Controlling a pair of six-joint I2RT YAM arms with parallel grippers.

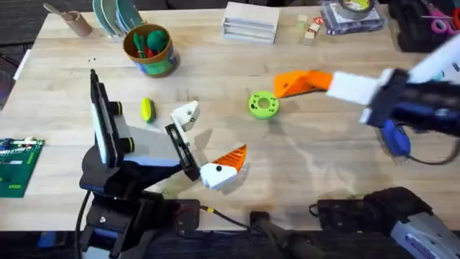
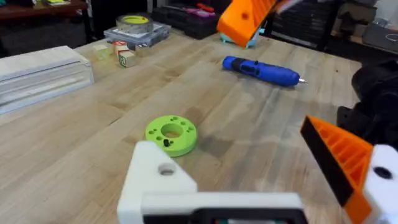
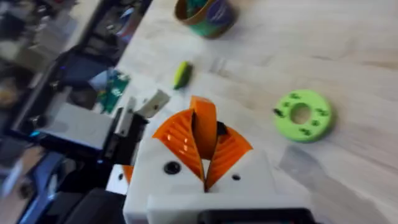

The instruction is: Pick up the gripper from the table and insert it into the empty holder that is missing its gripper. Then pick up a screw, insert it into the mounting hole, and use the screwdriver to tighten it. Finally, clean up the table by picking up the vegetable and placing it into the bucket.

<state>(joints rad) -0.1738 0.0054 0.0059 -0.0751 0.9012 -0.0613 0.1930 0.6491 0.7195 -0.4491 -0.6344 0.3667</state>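
Note:
My right gripper (image 1: 286, 85) hovers over the table's middle right, shut on the small orange gripper fin (image 3: 204, 127), which stands upright between its two orange pads. My left gripper (image 1: 208, 141) is open near the front centre. One of its fingers is the plain white holder (image 1: 185, 115) (image 2: 157, 182); the other carries an orange pad (image 2: 339, 155). The blue screwdriver (image 2: 261, 70) lies on the table, partly under my right arm (image 1: 395, 138). The yellow-green vegetable (image 1: 146, 109) lies left of the holder. The bucket (image 1: 149, 50) stands at the back left with toy produce inside.
A green disc with holes (image 1: 263, 104) (image 2: 171, 134) lies between the grippers, small dark bits on it. A white box (image 1: 250, 21), small blocks (image 1: 309, 29) and a tray with a tape roll (image 1: 352, 14) line the far edge. A circuit board (image 1: 16, 165) lies front left.

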